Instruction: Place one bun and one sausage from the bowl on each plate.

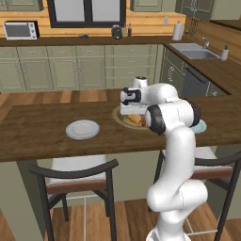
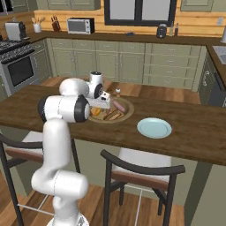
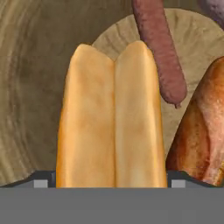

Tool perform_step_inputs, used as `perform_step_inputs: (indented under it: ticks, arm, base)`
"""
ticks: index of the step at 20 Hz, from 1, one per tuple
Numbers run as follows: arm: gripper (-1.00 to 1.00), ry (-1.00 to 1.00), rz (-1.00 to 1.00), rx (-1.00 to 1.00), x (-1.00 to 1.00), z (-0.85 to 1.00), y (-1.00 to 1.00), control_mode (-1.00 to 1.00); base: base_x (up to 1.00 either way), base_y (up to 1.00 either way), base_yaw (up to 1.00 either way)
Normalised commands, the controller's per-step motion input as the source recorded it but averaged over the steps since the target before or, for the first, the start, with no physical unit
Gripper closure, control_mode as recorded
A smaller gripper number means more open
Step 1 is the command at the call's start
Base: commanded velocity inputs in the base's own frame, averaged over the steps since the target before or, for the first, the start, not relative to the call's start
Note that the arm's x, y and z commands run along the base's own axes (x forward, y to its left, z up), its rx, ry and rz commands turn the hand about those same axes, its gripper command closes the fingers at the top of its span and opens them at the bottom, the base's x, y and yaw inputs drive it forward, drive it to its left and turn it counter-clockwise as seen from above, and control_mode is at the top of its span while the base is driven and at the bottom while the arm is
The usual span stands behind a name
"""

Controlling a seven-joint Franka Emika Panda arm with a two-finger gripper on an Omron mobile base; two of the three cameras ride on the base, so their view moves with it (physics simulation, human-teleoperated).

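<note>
Split bun (image 3: 111,118) close under my gripper (image 3: 111,181), inside the bowl (image 3: 30,87).

Just my two fingertips (image 3: 40,183) peek out at either side of the bun's near end; I cannot tell whether they grip it. Beyond, at one o'clock, lies a sausage (image 3: 159,52), and at three o'clock a browner roll (image 3: 199,131). From the base, the bowl (image 2: 127,111) sits on the wooden counter (image 2: 194,137) between the grey-white plate (image 1: 83,129) and the light blue plate (image 2: 154,128).

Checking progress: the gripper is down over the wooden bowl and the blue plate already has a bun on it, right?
Not quite. The blue plate is bare, as the right base view shows. The gripper is indeed down over the wooden bowl, right at a bun.
</note>
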Motion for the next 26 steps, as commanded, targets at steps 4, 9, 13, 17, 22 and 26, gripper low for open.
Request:
perform_step_inputs:
  ticks: [4, 9, 13, 17, 22, 26]
  arm:
    - [1.0, -0.17, 0.1, 0.0, -1.0, 0.83, 0.64, -1.0]
    - [1.0, -0.14, 0.21, 0.0, -0.42, 0.0, 0.99, -1.0]
    - [1.0, -0.04, 0.01, 0.0, 0.14, 0.37, 1.0, -1.0]
    - [1.0, 0.09, 0.0, 0.04, 0.47, 0.49, 1.0, -1.0]
    - [1.0, 0.2, -0.09, 0.35, 0.51, -0.59, 0.37, -1.0]
    - [1.0, 0.0, -0.17, -0.04, 0.82, -0.35, 1.0, -1.0]
  base:
    - [0.0, 0.0, 0.0]
    - [0.0, 0.0, 0.0]
    - [0.0, 0.0, 0.0]
    - [0.0, 0.0, 0.0]
    - [0.0, 0.0, 0.0]
    - [0.0, 0.0, 0.0]
